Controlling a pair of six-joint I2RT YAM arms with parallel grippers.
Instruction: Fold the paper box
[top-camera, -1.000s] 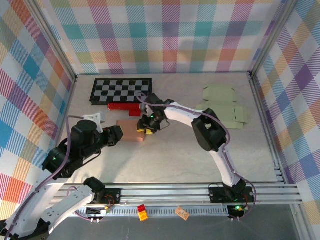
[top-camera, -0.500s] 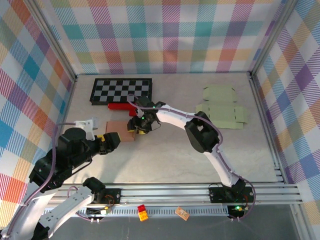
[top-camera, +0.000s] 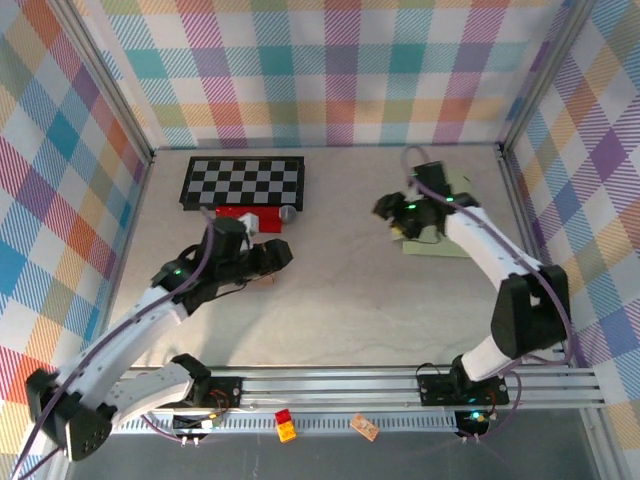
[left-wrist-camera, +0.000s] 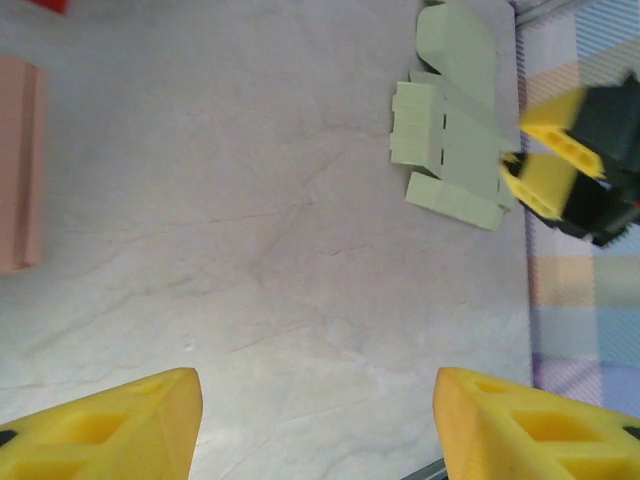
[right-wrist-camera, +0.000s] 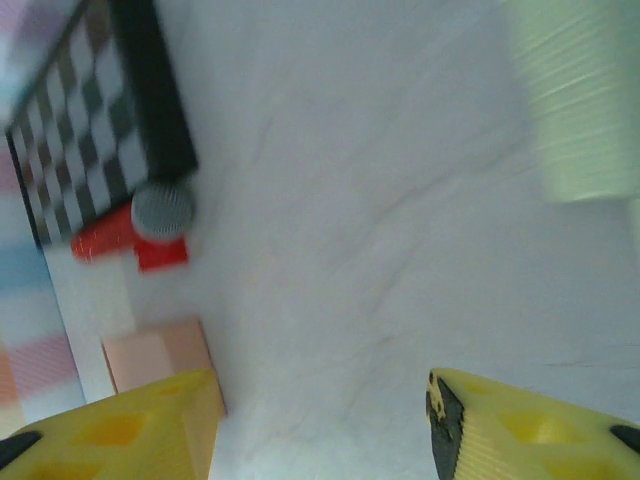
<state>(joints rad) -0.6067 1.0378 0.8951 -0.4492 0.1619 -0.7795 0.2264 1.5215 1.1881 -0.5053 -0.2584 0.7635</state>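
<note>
paper box (left-wrist-camera: 452, 160): your thing to fold is a thin, pale green card cutout with tabs and notched edges. It's lying flat on the far right side of the surface (left-wrist-camera: 250, 250), close to the right wall.
left end effector (left-wrist-camera: 315, 405): spread wide. The fingers are chunky yellow wedges with square pockets, and there's nothing between them but bare surface.
right end effector (right-wrist-camera: 318, 405): also spread and empty. From the top it's at the left edge of the green card. Can't tell if it's touching.
surface: pale and matte, a stone look with faint veins.
pink box (right-wrist-camera: 160, 355): small, salmon-coloured, with flat faces and straight edges. It's right by your left end effector, well apart from the green card.
checkerboard (top-camera: 242, 180): a flat black-and-white rectangle at the back left.
red block (top-camera: 240, 212): just in front of the board, with a round grey disc (right-wrist-camera: 163, 208) sitting against it.
</note>
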